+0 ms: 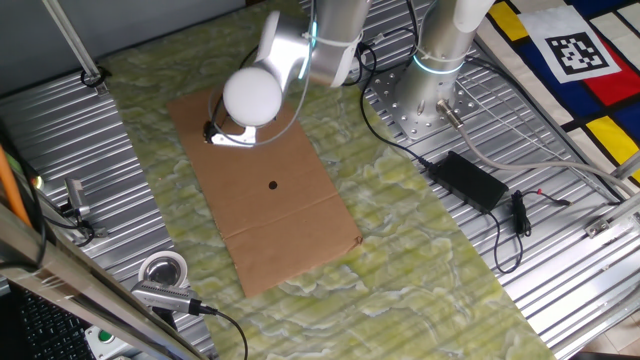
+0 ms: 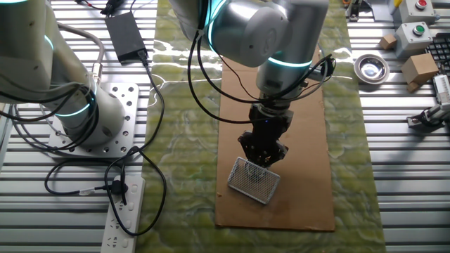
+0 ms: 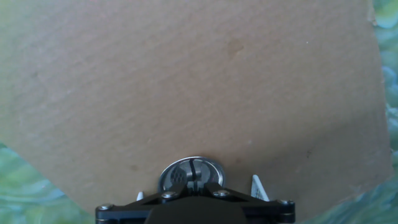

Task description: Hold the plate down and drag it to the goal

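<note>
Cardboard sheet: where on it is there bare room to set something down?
Bare: the cardboard from the black dot past the crease to its end nearer the tape roll, and the stretch between dot and pincer. Crowded: the pincer's end, where the plate and a wire mesh piece sit under the arm.

The small round shiny silver metal plate (image 3: 191,174) lies flat on the brown cardboard, directly beneath the tip of the black two-finger gripper (image 3: 193,194), whose body covers its near edge in the hand view. Its rim gleams, and its darker centre shows a fine grid pattern crossed by a thin upright line. In both fixed views the gripper and arm hide the plate, so nothing more can be told.
</note>
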Controlling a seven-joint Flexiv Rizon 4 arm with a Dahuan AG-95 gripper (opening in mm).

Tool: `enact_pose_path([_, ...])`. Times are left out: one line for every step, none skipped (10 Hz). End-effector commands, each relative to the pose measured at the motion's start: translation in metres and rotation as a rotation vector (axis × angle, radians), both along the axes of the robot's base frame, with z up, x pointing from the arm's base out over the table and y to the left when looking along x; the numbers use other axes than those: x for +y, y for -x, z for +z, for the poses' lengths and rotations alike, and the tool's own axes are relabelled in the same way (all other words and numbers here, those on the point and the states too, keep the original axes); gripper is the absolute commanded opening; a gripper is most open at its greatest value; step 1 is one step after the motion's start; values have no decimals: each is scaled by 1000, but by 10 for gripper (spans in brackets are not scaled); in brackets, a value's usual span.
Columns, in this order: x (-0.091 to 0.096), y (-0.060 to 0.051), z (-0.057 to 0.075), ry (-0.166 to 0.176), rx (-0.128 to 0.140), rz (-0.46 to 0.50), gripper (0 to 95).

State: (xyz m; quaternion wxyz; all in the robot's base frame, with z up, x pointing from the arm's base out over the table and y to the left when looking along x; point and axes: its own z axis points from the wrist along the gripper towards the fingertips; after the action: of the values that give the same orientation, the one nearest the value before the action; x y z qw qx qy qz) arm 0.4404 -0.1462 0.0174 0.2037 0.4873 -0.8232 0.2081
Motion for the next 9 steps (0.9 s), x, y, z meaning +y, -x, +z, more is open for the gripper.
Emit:
enact_pose_path([0,0,0,10,14,21,0])
enact_pose_path([0,0,0,12,20,29,0])
enact_pose_path([0,0,0,12,20,30,0])
enact_pose_path([0,0,0,12,21,31,0])
enact_pose_path([0,0,0,14,25,37,0])
enact_pose_path([0,0,0,17,27,40,0])
enact_pose_path([0,0,0,16,27,40,0])
enact_pose_path([0,0,0,15,29,43,0])
enact_pose_path([0,-1,1,15,31,45,0])
